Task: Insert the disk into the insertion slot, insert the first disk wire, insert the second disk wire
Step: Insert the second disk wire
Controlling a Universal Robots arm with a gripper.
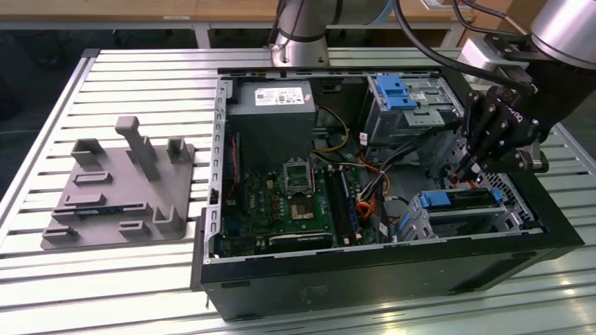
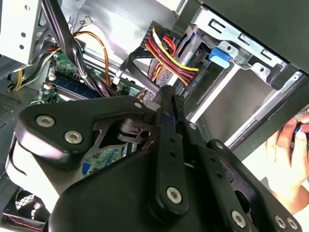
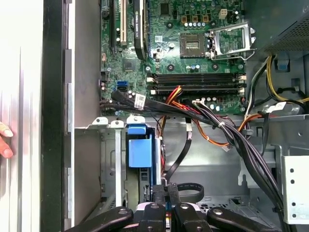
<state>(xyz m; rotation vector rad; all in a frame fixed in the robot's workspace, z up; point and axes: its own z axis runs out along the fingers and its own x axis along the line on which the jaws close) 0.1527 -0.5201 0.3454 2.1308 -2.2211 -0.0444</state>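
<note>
Black two-fingered gripper at the exterior view's right, angled down into the open black computer case on the slatted aluminium table. Clenched: fingers pressed flat together in the second wrist view, tips close side by side in the first wrist view; cannot tell whether anything is pinched between them. Just beneath and beside the fingertips, in the lower right of the exterior frame, the flat silver disk in its bright blue plastic carrier, already seated inside the small silver perforated sheet-metal insertion slot. Same blue carrier and cage close before the fingertips in the first wrist view, with a looped black cable right next to them. Bundle of red, yellow and orange wires near the blue carrier tab in the second wrist view. Green motherboard at the middle of the case; taller grey bay with a blue latch toward the upper right. Grey plastic fixture well apart at the exterior view's left. A person's hand outside the case wall.
</note>
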